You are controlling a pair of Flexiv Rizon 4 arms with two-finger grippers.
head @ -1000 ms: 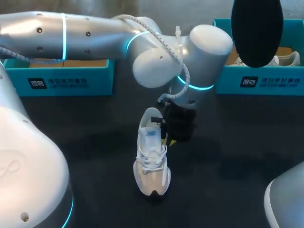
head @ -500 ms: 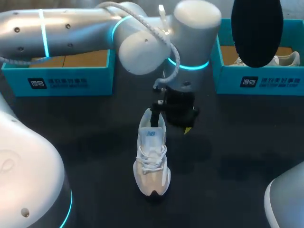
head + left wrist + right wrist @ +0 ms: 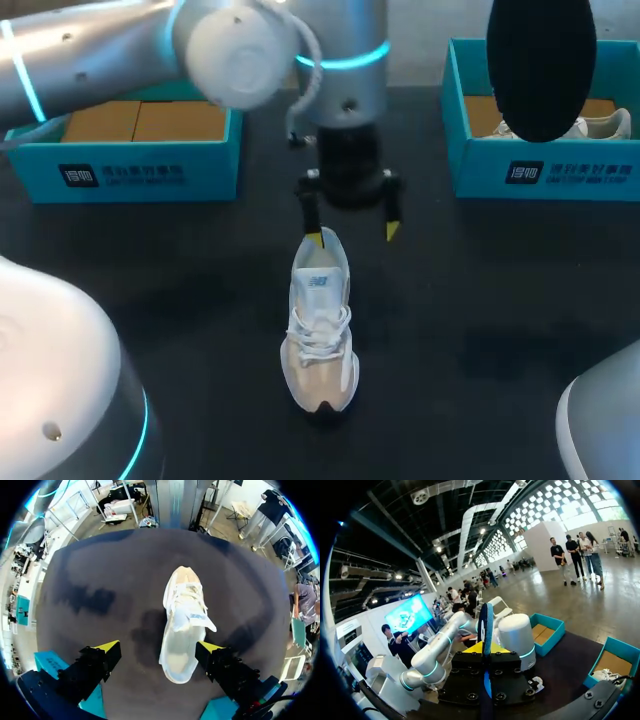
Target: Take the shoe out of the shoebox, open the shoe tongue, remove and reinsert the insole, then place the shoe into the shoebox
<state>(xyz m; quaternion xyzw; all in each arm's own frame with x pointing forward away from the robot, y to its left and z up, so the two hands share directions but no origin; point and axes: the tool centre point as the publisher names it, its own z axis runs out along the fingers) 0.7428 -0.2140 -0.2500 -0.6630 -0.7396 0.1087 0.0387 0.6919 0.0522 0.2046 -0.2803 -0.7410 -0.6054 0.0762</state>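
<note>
Left gripper (image 3: pixel 353 234), in the head view, hangs wide open over the heel of the white shoe (image 3: pixel 320 330), which lies toe-toward-me on the bench (image 3: pixel 480 330); the dark insole (image 3: pixel 541 65) is held high at the right. The left wrist view shows the heel between the spread fingers, nearer one. In the right wrist view, the right gripper (image 3: pixel 485 652) pinches the insole edge-on. The step in hand looks like reinsertion: for now, the left gripper rises clear of the heel and the insole stays held high.

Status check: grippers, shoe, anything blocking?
Left gripper open, shoe heel between its fingers, ungripped. Right gripper shut on insole, held aloft. Shoe upright on table; nothing seen blocking.
</note>
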